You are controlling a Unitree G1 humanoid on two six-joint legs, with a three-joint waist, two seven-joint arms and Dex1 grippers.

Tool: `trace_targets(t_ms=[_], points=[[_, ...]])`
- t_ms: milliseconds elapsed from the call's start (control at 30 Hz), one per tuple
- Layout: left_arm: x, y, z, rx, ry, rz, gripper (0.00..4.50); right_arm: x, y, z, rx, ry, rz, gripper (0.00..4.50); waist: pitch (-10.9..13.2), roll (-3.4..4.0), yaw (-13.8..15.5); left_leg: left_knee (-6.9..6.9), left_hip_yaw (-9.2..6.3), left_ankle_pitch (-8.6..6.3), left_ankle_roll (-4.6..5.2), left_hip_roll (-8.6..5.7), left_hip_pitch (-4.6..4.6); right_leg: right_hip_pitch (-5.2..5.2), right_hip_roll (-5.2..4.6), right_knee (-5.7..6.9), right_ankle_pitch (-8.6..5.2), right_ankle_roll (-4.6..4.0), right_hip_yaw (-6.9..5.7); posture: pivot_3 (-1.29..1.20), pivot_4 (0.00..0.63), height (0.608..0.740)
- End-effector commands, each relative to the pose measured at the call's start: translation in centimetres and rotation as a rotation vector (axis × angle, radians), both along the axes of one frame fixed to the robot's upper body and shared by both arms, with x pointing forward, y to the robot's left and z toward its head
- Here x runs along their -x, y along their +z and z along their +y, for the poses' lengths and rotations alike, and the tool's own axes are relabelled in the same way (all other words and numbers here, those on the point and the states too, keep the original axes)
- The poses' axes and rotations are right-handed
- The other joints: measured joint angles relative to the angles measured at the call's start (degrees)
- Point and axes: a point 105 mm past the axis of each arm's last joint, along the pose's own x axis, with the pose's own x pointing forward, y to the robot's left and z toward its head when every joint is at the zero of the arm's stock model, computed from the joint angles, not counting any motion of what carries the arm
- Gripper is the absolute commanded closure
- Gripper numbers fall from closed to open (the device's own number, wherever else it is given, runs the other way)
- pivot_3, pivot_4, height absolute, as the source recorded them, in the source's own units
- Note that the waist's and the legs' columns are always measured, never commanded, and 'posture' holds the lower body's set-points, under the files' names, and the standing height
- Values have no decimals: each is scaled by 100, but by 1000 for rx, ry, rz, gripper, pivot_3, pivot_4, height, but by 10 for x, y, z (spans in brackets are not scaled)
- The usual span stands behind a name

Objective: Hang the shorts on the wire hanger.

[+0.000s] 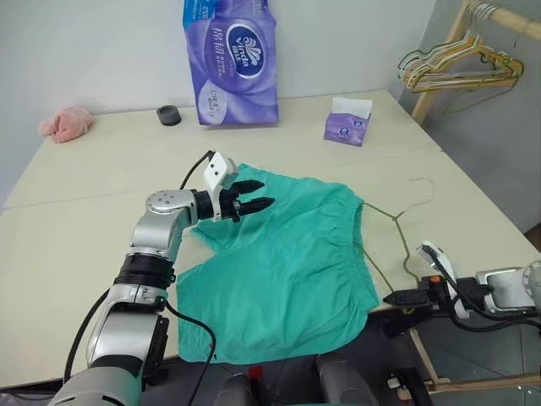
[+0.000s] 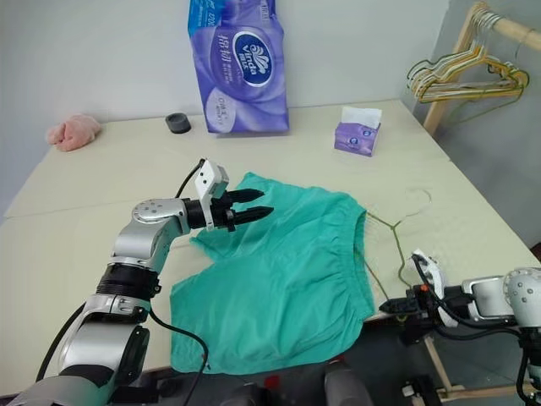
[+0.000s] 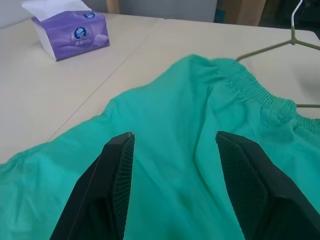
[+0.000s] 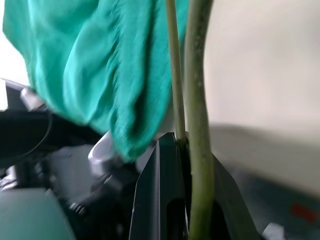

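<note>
Your right claw (image 1: 397, 299), at the near desk edge, is clamped together on the wire hanger (image 4: 197, 100); the right wrist view shows the olive wire running up from between the two black fingers, with a fold of the shorts (image 1: 287, 262) hanging just beside it. Your left claw (image 1: 256, 195) stands apart, roughly half spread, holding nothing; it hovers level over the far leg of the shorts, and the left wrist view shows teal cloth between and beneath both fingertips (image 3: 122, 150), contact not clear.

Head views give the layout: shorts lie flat on the desk (image 1: 84, 211), gathered waistband toward the right, near hem at the desk's front edge. The hanger's triangle disappears under the waistband; its hook (image 1: 423, 188) lies bare on the desk beyond. Fabric is thin and lightly creased.

Farther back: a tissue box (image 1: 347, 120), a purple tissue pack (image 1: 230, 61), a dark roll (image 1: 169, 115), a pink cloth lump (image 1: 66, 123). More hangers (image 1: 461, 69) hang on a wooden rack at right.
</note>
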Motion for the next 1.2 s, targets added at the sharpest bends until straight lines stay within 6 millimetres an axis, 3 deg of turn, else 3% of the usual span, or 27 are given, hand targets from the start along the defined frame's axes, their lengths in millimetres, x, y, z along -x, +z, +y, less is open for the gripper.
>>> trace_targets(t_ms=[33, 233, 467, 567, 667, 700, 833, 933, 1200], points=[[-3, 24, 0, 47, -4, -58, 1767, -32, 32, -3, 22, -27, -194, 4500, 4, 7, -2, -1, -1, 0, 0, 0, 0, -1, 0, 2, 0, 0, 0, -219, 98, 740], [-8, 34, 3, 81, 16, -51, 1767, -36, 42, 9, 45, 68, -232, 4500, 6, 9, 17, -3, -9, 0, 0, 0, -2, -2, -1, 2, 0, -1, -8, -228, 95, 740], [-15, 70, 14, 191, 7, -10, 1767, -44, 50, 27, 178, 273, -416, 4500, 6, 10, -6, 2, -6, 0, 0, -2, -2, -3, -4, 7, 1, -1, -6, -227, 95, 740], [-11, 91, 20, 185, -65, 8, 1235, -46, 54, 35, 228, 360, -490, 4500, 7, 10, -34, 0, -9, 0, 0, -1, -2, -5, -1, 7, 1, -1, -10, -226, 92, 740], [-3, 99, 21, 34, -176, -36, 354, -49, 56, 43, 298, 459, -569, 4500, 6, 10, -100, -5, -8, 0, -1, -1, 0, -6, -1, 6, 0, -1, -10, -223, 88, 740], [-1, 99, 21, -16, -205, -52, 53, -50, 56, 44, 315, 483, -590, 4500, 7, 11, -115, -6, -9, 1, -1, -1, 0, -6, -2, 5, 0, -1, -9, -222, 86, 740], [7, 101, 8, -151, -339, -117, 20, -53, 59, 50, 356, 539, -642, 4500, 6, 11, -116, -3, -9, 2, -4, -2, 0, -6, -5, 5, 0, -2, -9, -224, 80, 740], [13, 92, -3, -250, -427, -151, 20, -57, 61, 53, 390, 576, -678, 4500, 6, 11, -117, -3, -9, 2, -4, -2, 0, -7, -6, 6, 0, -2, -9, -226, 74, 740], [0, 71, -28, -285, -422, -210, 20, -56, 63, 62, 475, 684, -766, 4500, 6, 12, -136, 0, -9, 2, -4, -2, -1, -9, -8, 10, 0, -3, -8, -240, 66, 740]])
